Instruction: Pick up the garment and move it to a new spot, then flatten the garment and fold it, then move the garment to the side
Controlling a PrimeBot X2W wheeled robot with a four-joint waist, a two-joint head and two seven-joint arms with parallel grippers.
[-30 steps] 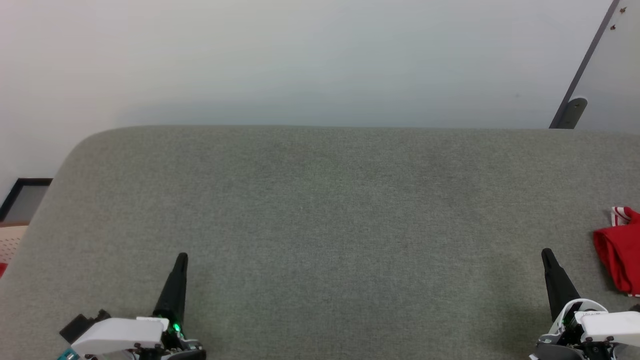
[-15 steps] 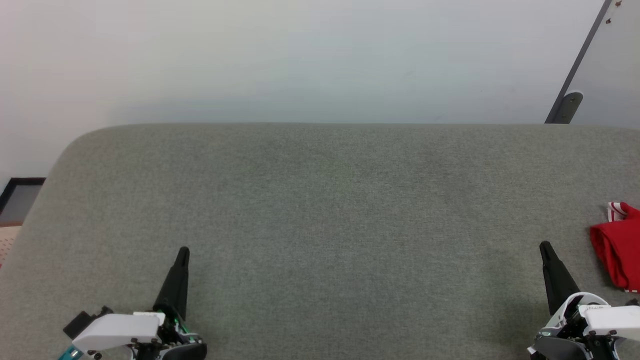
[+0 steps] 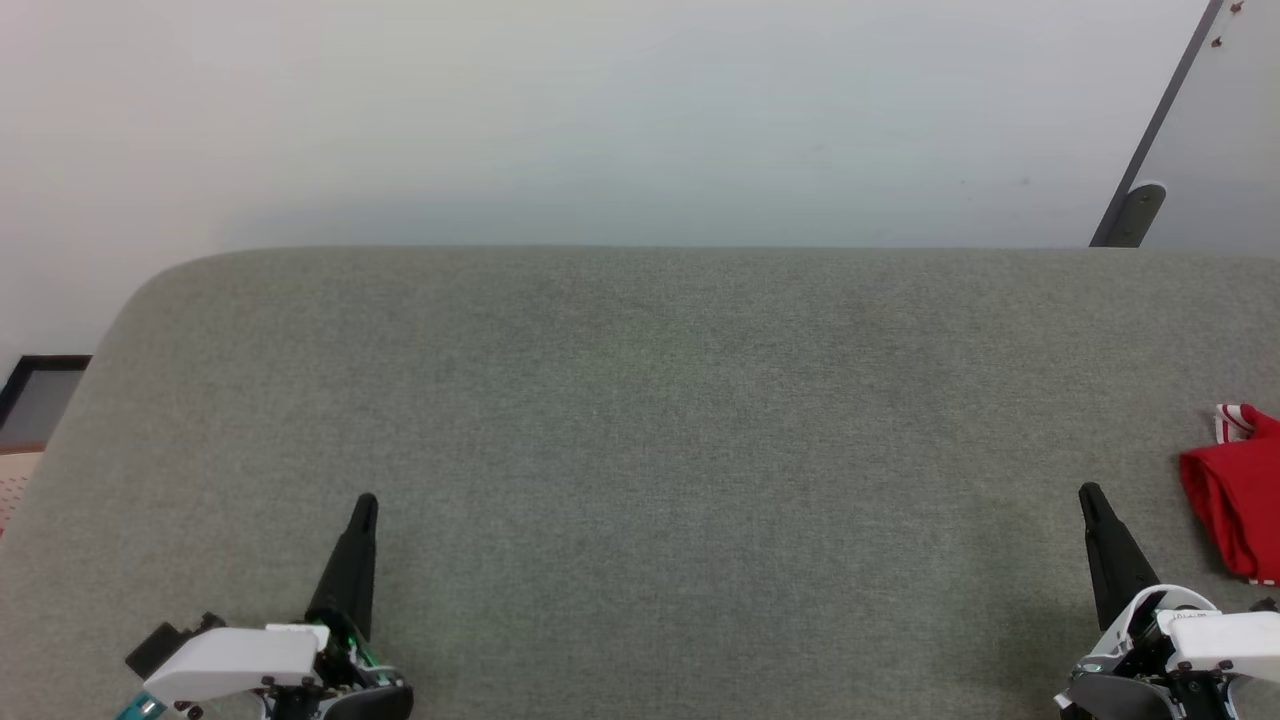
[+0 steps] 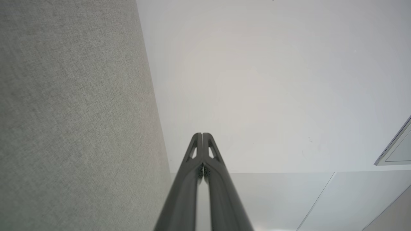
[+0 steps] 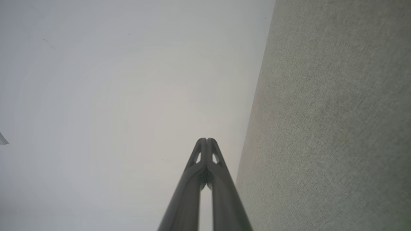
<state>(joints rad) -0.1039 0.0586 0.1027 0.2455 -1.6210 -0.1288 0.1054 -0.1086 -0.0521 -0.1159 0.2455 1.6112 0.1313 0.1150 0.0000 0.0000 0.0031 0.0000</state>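
Grey fabric surface [image 3: 640, 400] spans the head view. Garment [image 3: 1235, 490], red with a white striped band, lies bunched at its right edge, partly cut off by the frame. Left gripper [image 3: 364, 503] and right gripper [image 3: 1088, 492]: fingers pressed together, gripping nothing. Right one near the garment, apart from it.

You get bright, even light and sharp frames; a soft shadow lies low on the wall [image 3: 600, 215].

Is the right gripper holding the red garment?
No, the garment lies apart from the shut right gripper, to its right.
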